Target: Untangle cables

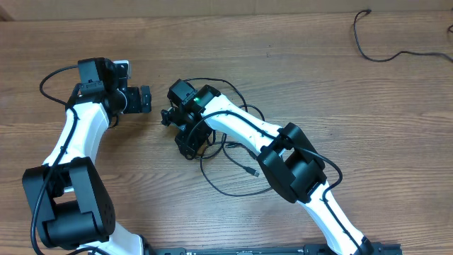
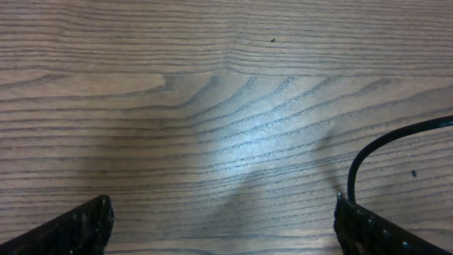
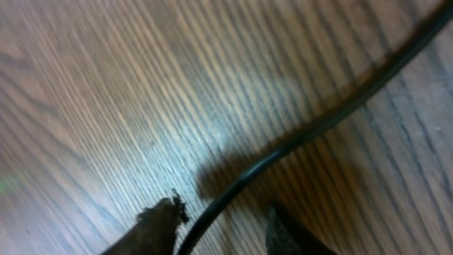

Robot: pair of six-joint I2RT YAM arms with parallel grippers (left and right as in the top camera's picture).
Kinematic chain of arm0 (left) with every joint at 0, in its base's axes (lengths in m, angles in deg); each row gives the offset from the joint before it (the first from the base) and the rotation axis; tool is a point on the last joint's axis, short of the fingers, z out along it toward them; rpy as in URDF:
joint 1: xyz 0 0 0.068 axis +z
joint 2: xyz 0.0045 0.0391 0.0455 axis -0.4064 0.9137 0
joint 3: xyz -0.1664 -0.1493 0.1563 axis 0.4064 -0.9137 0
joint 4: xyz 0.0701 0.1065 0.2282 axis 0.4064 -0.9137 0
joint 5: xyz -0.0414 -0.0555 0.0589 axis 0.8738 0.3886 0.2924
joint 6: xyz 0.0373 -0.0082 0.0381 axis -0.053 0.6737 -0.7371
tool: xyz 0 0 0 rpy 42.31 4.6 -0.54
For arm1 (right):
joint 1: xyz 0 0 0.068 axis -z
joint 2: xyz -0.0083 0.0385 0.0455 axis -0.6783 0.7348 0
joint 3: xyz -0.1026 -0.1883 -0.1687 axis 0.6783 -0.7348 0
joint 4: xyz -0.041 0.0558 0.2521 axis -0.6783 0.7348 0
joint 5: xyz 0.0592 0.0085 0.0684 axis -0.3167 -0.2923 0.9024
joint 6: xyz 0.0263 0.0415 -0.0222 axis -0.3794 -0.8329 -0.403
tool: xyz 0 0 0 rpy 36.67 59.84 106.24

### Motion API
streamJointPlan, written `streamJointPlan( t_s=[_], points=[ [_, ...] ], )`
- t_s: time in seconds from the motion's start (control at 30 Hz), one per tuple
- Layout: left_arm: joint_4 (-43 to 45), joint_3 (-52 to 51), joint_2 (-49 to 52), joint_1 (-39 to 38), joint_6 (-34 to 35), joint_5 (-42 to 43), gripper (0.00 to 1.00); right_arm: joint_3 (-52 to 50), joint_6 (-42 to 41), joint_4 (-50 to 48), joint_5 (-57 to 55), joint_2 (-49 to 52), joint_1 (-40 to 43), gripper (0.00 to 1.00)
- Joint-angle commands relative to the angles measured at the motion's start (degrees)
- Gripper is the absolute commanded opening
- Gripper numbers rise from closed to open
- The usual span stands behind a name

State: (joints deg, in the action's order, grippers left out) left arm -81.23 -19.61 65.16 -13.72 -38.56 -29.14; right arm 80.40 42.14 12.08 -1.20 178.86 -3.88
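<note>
Thin black cables [image 1: 221,145] lie in loose loops on the wooden table [image 1: 340,106], partly under my right arm, and one small plug end [image 1: 252,172] points toward the front. My right gripper [image 1: 187,147] hangs over the left edge of these loops. In the right wrist view, one cable [image 3: 311,127] runs diagonally between its two fingertips [image 3: 223,223]. The jaws are narrowed but open, and a gap shows on the right side. My left gripper [image 1: 146,99] is wide open over bare wood, left of the loops, with nothing between its fingers [image 2: 78,227].
Another black cable [image 1: 361,39] lies apart at the far right back edge. A black cord [image 2: 386,142] curves past the left gripper's right finger; I cannot tell what it belongs to. The right arm's elbow [image 1: 290,163] sits over the table's centre right.
</note>
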Motion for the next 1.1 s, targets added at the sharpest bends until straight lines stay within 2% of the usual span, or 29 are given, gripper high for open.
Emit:
streamJointPlan(
  t_s=[0.0, 0.07, 0.2, 0.27, 0.53, 1.07],
  points=[
    [0.02, -0.09, -1.4, 0.22, 0.55, -0.35, 1.0, 0.28, -0.15, 0.04, -0.26, 1.68, -0.17, 0.35],
    [0.02, -0.09, -1.4, 0.22, 0.55, -0.35, 1.0, 0.28, -0.15, 0.04, -0.26, 1.68, -0.17, 0.3],
    [0.02, -0.09, -1.4, 0.22, 0.55, -0.35, 1.0, 0.28, -0.17, 0.11, -0.22, 1.68, -0.17, 0.1],
    [0.02, -0.09, -1.4, 0.22, 0.55, -0.35, 0.99, 0.28, -0.17, 0.13, -0.22, 1.68, -0.17, 0.04],
    [0.02, -0.09, -1.4, 0.22, 0.55, -0.35, 1.0, 2.54, -0.2, 3.28, 0.04, 1.53, 1.18, 0.04],
    [0.02, -0.09, -1.4, 0.2, 0.55, -0.35, 1.0, 21.68, -0.13, 16.79, 2.78, -4.37, 7.45, 0.04]
  ],
)
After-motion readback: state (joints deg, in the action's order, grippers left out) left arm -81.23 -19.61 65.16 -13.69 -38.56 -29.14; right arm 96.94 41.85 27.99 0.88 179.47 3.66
